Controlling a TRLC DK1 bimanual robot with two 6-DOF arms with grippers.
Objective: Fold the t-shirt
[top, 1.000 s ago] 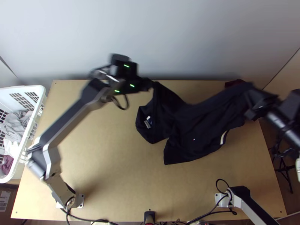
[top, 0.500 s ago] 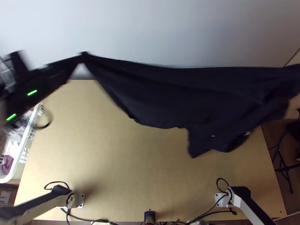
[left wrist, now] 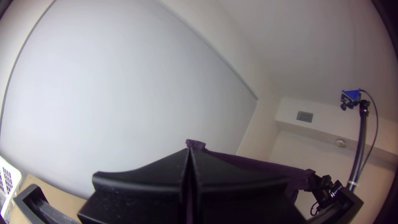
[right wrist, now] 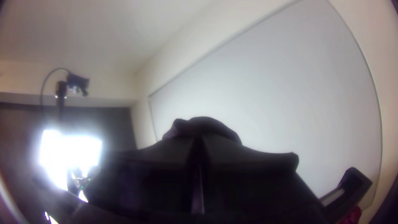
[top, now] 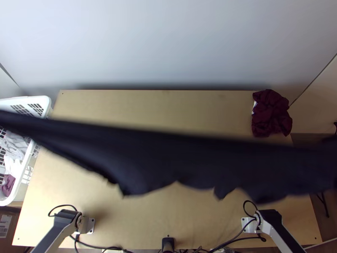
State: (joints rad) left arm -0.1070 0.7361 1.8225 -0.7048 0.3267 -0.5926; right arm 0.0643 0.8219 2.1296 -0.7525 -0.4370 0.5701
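Note:
The dark t-shirt (top: 168, 158) hangs stretched across the whole width of the top view, raised over the table, with its lower edge drooping unevenly. In the left wrist view my left gripper (left wrist: 190, 151) is shut on one end of the cloth (left wrist: 257, 165), which runs from its tips toward the other arm. My right gripper (right wrist: 198, 139), in the right wrist view, is shut on the opposite end, a bunched bit of the shirt (right wrist: 207, 125) standing up at its fingertips.
A crumpled maroon cloth (top: 271, 114) lies at the table's far right corner. Left of the table stands a white laundry basket (top: 42, 103) with grey, white and maroon clothes in it. Cables run along the near edge of the light wooden table (top: 151, 219).
Both arms have moved apart and outward, pulling the shirt from a partly resting heap into a long raised span. Since half a second ago it has come toward the near side, uncovering the maroon cloth.

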